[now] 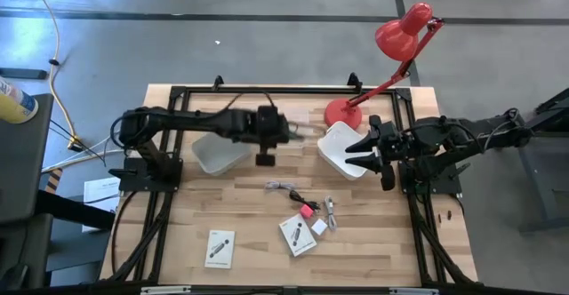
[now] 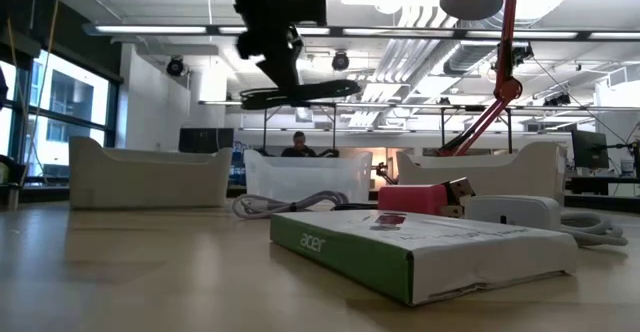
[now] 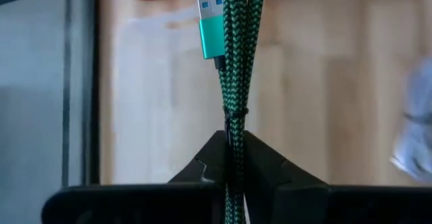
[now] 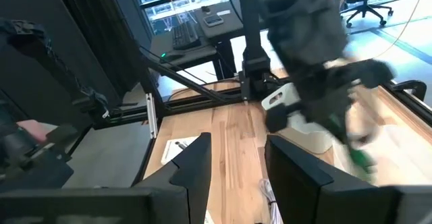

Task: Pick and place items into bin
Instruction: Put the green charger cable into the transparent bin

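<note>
My left gripper (image 1: 296,133) hangs over the table's far middle, between two white bins (image 1: 216,153) (image 1: 342,149). It is shut on a green braided cable (image 3: 236,55), whose teal USB plug (image 3: 210,28) sticks out past the fingertips. In the low view this gripper (image 2: 280,47) is high above the table. My right gripper (image 4: 236,158) waits open in the air over the right bin's edge (image 1: 363,151). On the near half of the table lie two flat white cards (image 1: 219,248) (image 1: 298,235), a pink piece (image 1: 308,211), a white square (image 1: 318,227) and thin cables (image 1: 283,187) (image 1: 331,211). My left gripper pinches a bundle of several strands of the green cable (image 3: 233,119) between its two fingers. The fingers slant down toward the table's right side and the strands run along them. The cable is lifted clear of the table, its plug end beyond the fingertips.
A red desk lamp (image 1: 391,55) stands at the far right, its base (image 1: 342,113) just behind the right bin. Black frame rails (image 1: 267,91) run along the table's edges. Bare wood (image 1: 373,251) lies near the front right.
</note>
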{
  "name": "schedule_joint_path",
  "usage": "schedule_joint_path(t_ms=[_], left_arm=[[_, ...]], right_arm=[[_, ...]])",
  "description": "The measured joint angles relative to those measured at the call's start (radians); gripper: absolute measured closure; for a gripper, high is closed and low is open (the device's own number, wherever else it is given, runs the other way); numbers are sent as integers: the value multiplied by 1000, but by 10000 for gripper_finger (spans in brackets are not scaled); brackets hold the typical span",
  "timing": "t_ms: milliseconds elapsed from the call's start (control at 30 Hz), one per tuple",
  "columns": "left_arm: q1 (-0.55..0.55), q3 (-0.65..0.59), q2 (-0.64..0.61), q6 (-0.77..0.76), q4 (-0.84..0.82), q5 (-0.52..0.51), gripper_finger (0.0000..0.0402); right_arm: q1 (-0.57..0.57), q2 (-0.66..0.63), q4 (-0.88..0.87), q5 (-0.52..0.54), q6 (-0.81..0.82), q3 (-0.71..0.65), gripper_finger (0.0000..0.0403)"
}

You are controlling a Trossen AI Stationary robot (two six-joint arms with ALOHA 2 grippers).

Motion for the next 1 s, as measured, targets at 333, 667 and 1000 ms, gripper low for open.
schedule_joint_path(t_ms=[333, 667, 1000], left_arm=[[121, -1, 69, 1, 153, 82, 390], [139, -1, 166, 4, 158, 74, 377], [165, -1, 163, 41, 149, 30, 373]], right_arm=[[0, 0, -2, 0, 14, 0, 274], [0, 0, -11, 13, 15, -1, 274], [0, 0, -16, 15, 15, -1, 274]])
